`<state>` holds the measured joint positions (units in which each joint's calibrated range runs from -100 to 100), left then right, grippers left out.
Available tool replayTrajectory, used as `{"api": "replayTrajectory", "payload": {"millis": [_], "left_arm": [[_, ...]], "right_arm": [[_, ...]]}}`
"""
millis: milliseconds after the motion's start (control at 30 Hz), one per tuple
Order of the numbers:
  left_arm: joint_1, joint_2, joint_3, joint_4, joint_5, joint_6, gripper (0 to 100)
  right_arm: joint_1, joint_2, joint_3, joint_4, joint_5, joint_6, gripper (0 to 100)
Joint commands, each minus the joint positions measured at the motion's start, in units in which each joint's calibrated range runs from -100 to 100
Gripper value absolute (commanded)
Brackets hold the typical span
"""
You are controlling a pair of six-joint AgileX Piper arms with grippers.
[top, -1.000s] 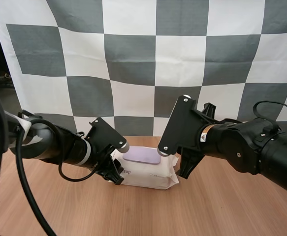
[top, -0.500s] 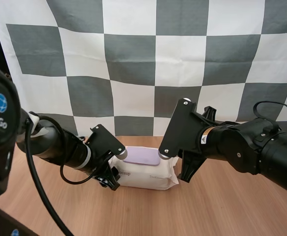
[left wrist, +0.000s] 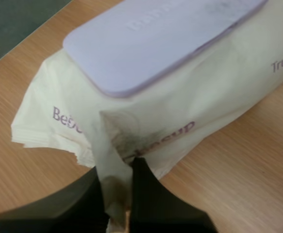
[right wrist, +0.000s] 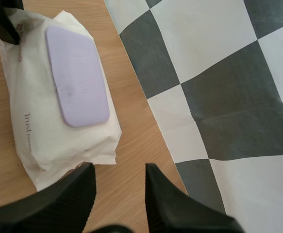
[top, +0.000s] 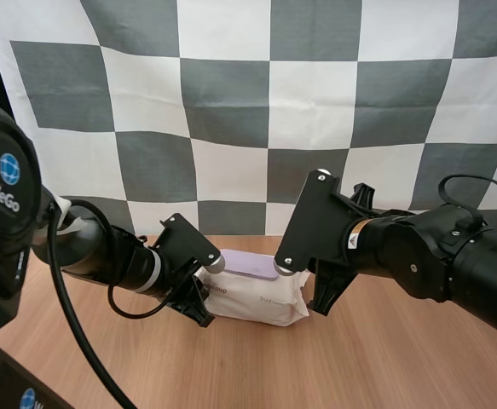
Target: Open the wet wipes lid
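Both left gripper [left wrist: 116, 169] fingers [left wrist: 147, 190] — near-shut, pinching pack [left wrist: 204, 85]

Smooth plastic lid [right wrist: 77, 83], wood-grain table [top: 359, 358]

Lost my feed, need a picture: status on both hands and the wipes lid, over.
Left hand pinching the wet wipes pack by a wrapper fold. Right hand open beside the pack's other end. Lid shut, flat, nothing over it.

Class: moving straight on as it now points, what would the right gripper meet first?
Probably the wooden table just beside the end of the cream wet wipes pack; depth is unclear, so the pack may come first.
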<state>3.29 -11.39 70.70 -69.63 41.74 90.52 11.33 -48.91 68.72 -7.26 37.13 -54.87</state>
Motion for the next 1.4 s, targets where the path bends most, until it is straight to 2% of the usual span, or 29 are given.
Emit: {"api": "replayTrajectory", "payload": {"millis": [0,200,500,800,967,1167,1367], "left_arm": [[-0.03,0.07,0.02,0.01,0.08,-0.68,0],[-0.03,-0.05,0.02,3.65,12.64,-5.11,0],[-0.03,-2.56,0.02,3.68,22.37,-7.27,0],[-0.03,-8.34,0.02,4.66,27.3,-9.53,0],[-0.03,-8.34,0.02,5.67,27.85,-10.59,0],[-0.03,-8.34,0.02,7.24,28.81,-11.57,0],[-0.03,-8.34,0.02,7.55,29.19,-11.57,0]], "right_arm": [[0.04,-0.04,0.01,-0.1,-0.06,0.05,57],[0.04,-0.04,0.01,-1.65,-0.06,-0.71,57],[0.04,5.04,0.01,-1.64,2.82,-13.06,58],[0.04,10.1,0.01,5.87,-4.88,-21.32,58],[0.04,13.46,0.01,8.12,-10.89,-21.49,58],[0.04,16.99,0.01,9.24,-12.86,-21.49,58],[3.22,16.96,0.01,11.89,-13.92,-21.49,58]]}}
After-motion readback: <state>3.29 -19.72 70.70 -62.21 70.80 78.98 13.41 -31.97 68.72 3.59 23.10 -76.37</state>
